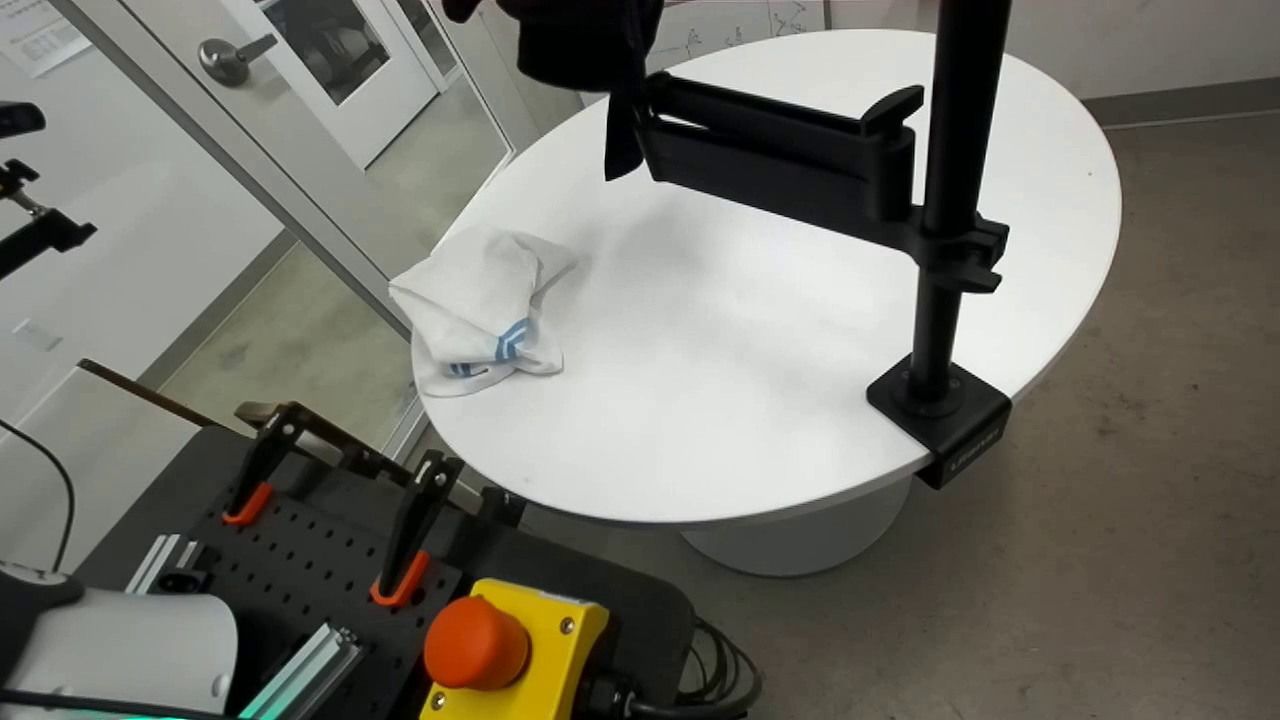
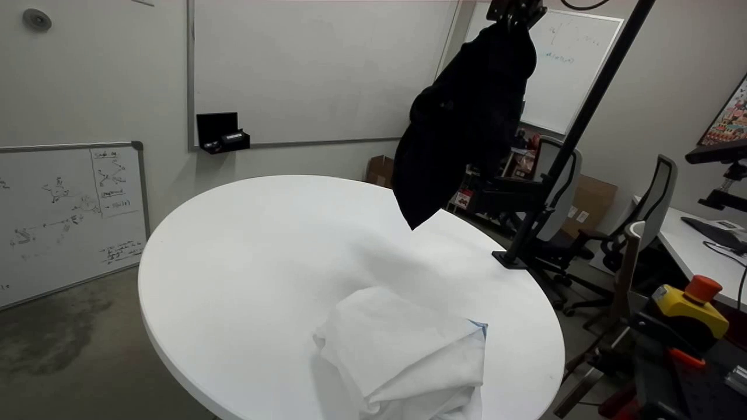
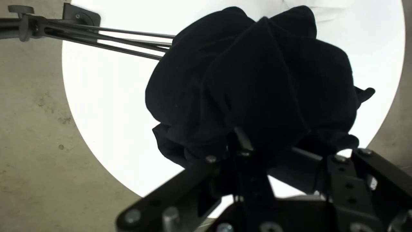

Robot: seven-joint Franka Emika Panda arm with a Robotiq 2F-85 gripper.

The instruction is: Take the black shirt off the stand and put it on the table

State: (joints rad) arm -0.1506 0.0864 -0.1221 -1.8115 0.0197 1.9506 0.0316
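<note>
The gripper [image 2: 516,16] is clamped on a gathered pinch of soft, dark fabric; how far apart the jaws stand is hidden by the cloth. Directly below them hangs the black shirt [image 2: 467,111], narrow at the grip, swelling into loose lobes, then tapering to a pointed tip above the table [image 1: 700,430], a smooth white disc with a thin, even rim. In the wrist view the shirt's matte surface puffs out ahead of the fingers [image 3: 254,180] in rounded folds, crossed by a fine ridge. Lower than the jaws and off to their side, the stand [image 1: 957,170] has a slim round pole, a flat-sided jointed arm and a square base; whether shirt and arm touch, I cannot tell. On the tabletop, below the jaws and to one side, a crumpled white cloth [image 1: 480,285] with blue stripes lies in creased, angular folds. Well apart from the jaws sits a boxy yellow housing [image 1: 552,645] with a domed red button [image 1: 476,643].
</note>
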